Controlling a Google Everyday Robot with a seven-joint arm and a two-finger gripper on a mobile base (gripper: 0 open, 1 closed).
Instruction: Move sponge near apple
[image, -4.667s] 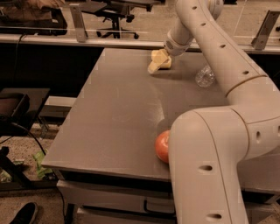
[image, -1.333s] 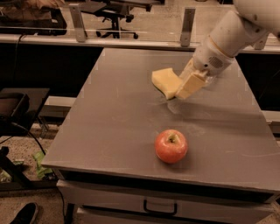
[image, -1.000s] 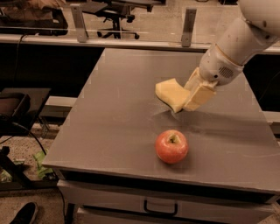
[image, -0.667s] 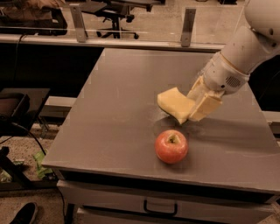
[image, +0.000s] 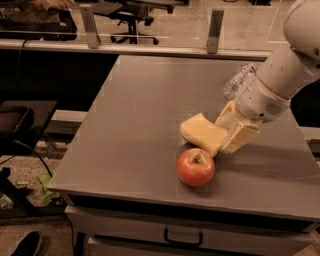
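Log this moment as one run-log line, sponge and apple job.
gripper: over table behind apple, shut on sponge | sponge: tilted, just behind apple | apple: near table front edge | release: not yet

Dim warm overhead light; table (image: 135, 115) sheen; gripper (image: 226, 136) at right, clamping sponge (image: 201, 132), casts soft shadow.

table (image: 140, 110): smooth grey, dull sheen.
apple (image: 195, 167): glossy red skin.
sponge (image: 202, 132): matt soft foam, pinched by gripper (image: 226, 137) at apple's 1 o'clock; fingers (image: 243, 137) matt pale plastic.
bottle (image: 235, 82), 12 o'clock: clear plastic.
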